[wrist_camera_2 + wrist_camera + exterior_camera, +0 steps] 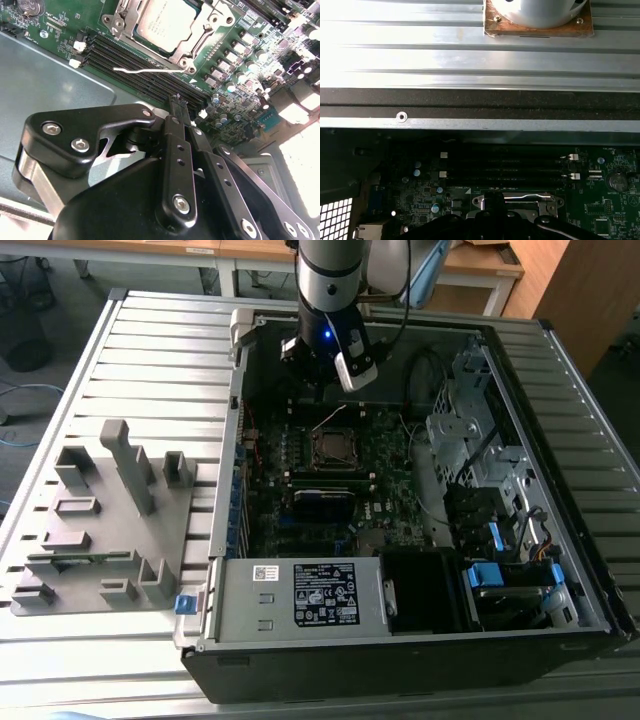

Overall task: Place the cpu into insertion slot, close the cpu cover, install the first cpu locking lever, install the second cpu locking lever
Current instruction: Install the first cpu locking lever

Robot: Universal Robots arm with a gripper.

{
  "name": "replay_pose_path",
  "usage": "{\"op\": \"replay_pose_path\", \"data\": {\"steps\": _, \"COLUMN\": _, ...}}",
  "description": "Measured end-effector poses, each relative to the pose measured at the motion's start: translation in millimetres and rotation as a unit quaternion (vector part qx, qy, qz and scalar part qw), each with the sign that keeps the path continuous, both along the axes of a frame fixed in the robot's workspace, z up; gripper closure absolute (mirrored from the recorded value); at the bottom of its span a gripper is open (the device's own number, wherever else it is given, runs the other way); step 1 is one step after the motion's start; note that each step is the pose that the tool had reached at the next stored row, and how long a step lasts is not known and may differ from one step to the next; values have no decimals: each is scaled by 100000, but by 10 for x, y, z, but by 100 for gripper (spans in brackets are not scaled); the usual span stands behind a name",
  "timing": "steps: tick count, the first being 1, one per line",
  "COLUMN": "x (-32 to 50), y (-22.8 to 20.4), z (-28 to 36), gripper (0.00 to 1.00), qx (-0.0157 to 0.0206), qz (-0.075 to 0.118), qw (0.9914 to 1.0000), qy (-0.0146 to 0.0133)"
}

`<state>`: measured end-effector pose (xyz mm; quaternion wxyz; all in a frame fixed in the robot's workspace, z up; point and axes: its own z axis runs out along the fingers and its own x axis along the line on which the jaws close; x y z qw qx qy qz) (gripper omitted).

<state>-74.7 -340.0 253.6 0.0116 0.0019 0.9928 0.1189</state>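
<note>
Overall: one arm works inside an open computer case (300, 585) that lies on a slatted tabletop (150, 350)
End effector: the end effector (177, 100) hangs over the circuit board (235, 85); its fingers look pressed together with nothing pinched between them
Cpu: the cpu (165, 22) sits flat in the insertion slot (316, 448), silver-grey top up
Cover: the cover (196, 44) appears to lie down around the chip, so the first two steps look done
Locking lever: a thin silver locking lever (150, 70) stands free over the long black memory slots (125, 57), apparently not latched; the other one I cannot make out
Key relation: in the second wrist view the lever lies between the fingertips and the chip, apart from both
Long axis: the rod runs at a slant to the memory slots and to the edge of the insertion slot that faces the end effector, but it lies crosswise to the line from fingertips to chip
Exterior check: in the exterior view the end effector is above the board's far side, and the insertion slot lies nearer the camera, with the lever between them
Height: whether the fingertips are level with the rod or above it, I cannot tell
</note>
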Motion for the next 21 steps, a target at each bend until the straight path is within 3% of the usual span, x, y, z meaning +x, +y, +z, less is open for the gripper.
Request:
{"op": "replay_pose_path", "data": {"steps": 7, "x": 8, "y": 0, "z": -3, "gripper": 89, "qx": 10, "qz": 8, "qw": 100000, "qy": -4}}
{"op": "replay_pose_path", "data": {"steps": 14, "x": 84, "y": 4, "z": -24, "gripper": 89, "qx": -10, "qz": 2, "qw": 100000, "qy": 2}}
{"op": "replay_pose_path", "data": {"steps": 17, "x": 95, "y": 9, "z": -34, "gripper": 89, "qx": -241, "qz": -10, "qw": 100000, "qy": 2}}
{"op": "replay_pose_path", "data": {"steps": 21, "x": 105, "y": 19, "z": -79, "gripper": 89, "qx": -285, "qz": 0, "qw": 100000, "qy": 2}}
